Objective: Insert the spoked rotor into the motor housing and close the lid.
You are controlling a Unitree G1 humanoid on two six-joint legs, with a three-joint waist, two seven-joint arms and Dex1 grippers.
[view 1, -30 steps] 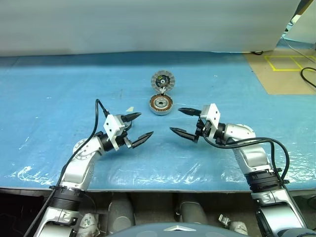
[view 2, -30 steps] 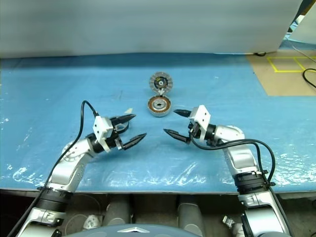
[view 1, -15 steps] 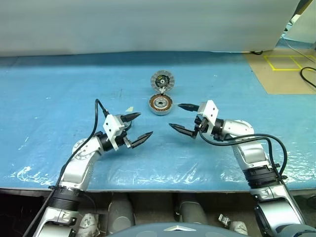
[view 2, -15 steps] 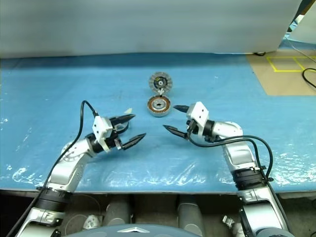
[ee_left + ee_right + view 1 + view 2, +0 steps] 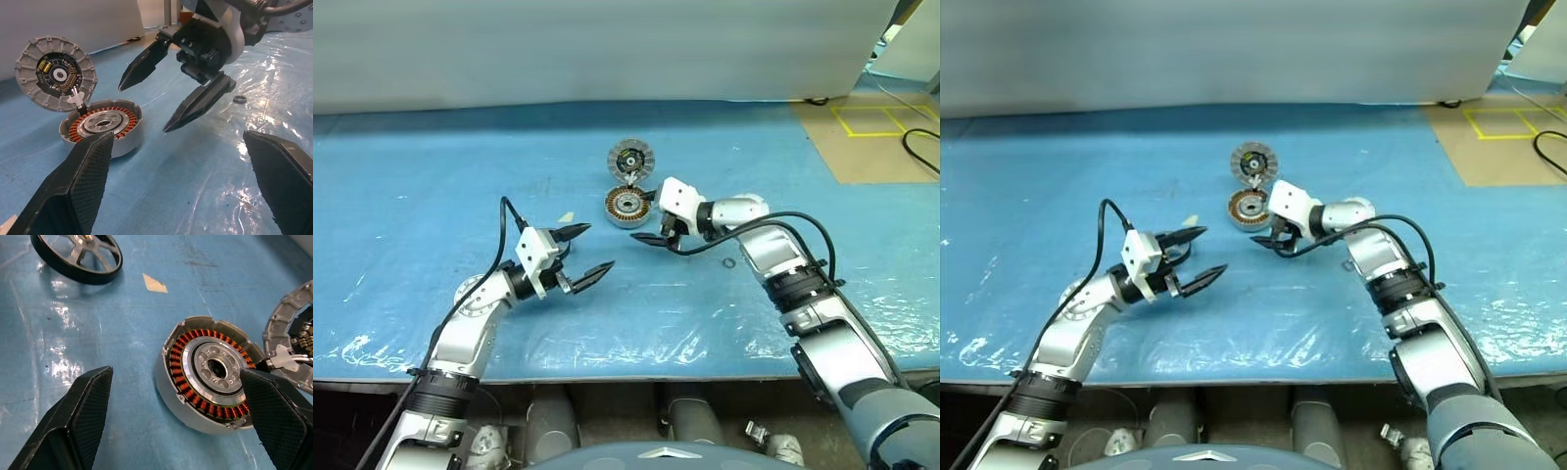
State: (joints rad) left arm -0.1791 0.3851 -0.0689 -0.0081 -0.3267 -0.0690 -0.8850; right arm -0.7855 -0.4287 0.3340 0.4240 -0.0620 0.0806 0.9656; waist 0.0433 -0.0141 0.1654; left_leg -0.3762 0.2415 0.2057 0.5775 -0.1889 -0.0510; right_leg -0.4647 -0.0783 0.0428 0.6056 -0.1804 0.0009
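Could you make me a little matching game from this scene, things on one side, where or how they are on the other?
Things:
1. motor housing
2. lid
3. spoked rotor
4. right gripper

States:
A. propped upright behind the housing
B. lying flat on the blue sheet, apart from the housing
C. copper windings showing, nothing inside
D. open, beside the housing

Pairs: 1-C, 2-A, 3-B, 4-D

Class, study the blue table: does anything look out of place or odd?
A small dark ring lies loose on the blue sheet, apart from the motor housing. The lid stands open behind the housing, which fits the work.
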